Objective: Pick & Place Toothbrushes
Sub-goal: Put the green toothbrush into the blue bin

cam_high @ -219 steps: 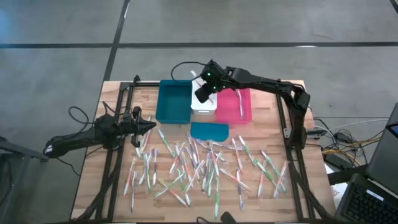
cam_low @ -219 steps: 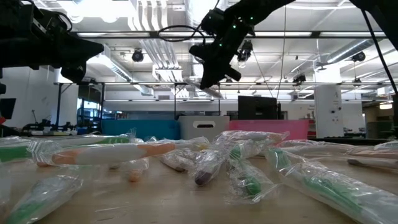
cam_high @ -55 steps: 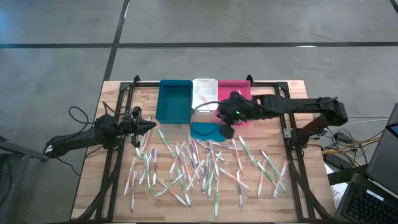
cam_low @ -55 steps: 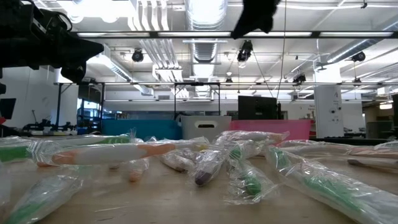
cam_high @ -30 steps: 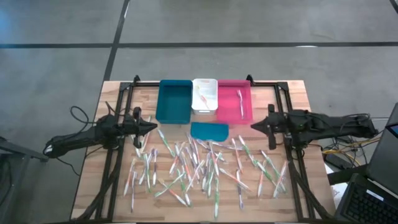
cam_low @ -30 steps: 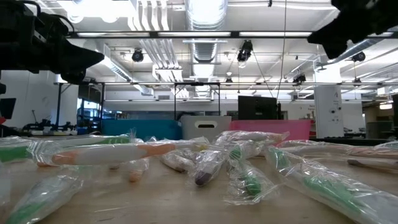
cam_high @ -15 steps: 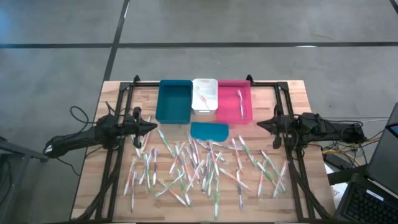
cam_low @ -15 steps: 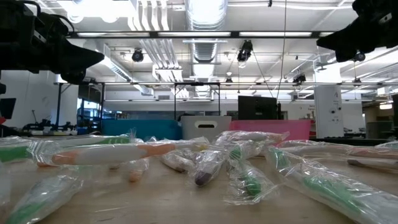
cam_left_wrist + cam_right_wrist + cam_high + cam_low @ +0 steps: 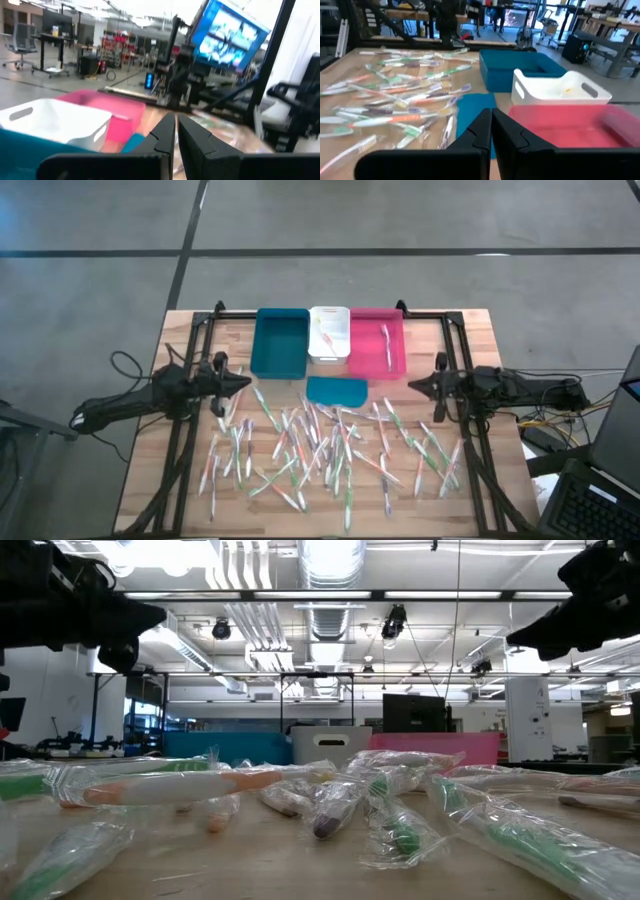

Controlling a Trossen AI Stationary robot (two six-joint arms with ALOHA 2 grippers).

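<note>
Many thin toothbrushes (image 9: 330, 445) in clear wrappers lie scattered flat on the wooden table's near half, and the low view shows them close up (image 9: 400, 825). One toothbrush (image 9: 385, 345) lies in the pink bin (image 9: 398, 350) and one (image 9: 325, 330) in the white bin (image 9: 340, 352). My left gripper (image 9: 245, 383) hovers shut at the table's left side, pointing level toward the pile (image 9: 176, 131). My right gripper (image 9: 412, 385) hovers shut at the right side, pointing level toward the left (image 9: 491, 117). Neither holds anything.
A teal bin (image 9: 280, 343) stands left of the white one at the far edge. A flat teal lid-like piece (image 9: 336, 390) lies just in front of the bins. Black frame rails (image 9: 190, 430) run along both table sides.
My right arm has folded back at the table's right edge, and its gripper has turned from pointing down over the bins to pointing level toward the left. The toothbrush it held now lies in the white bin; those on the table lie as before.
</note>
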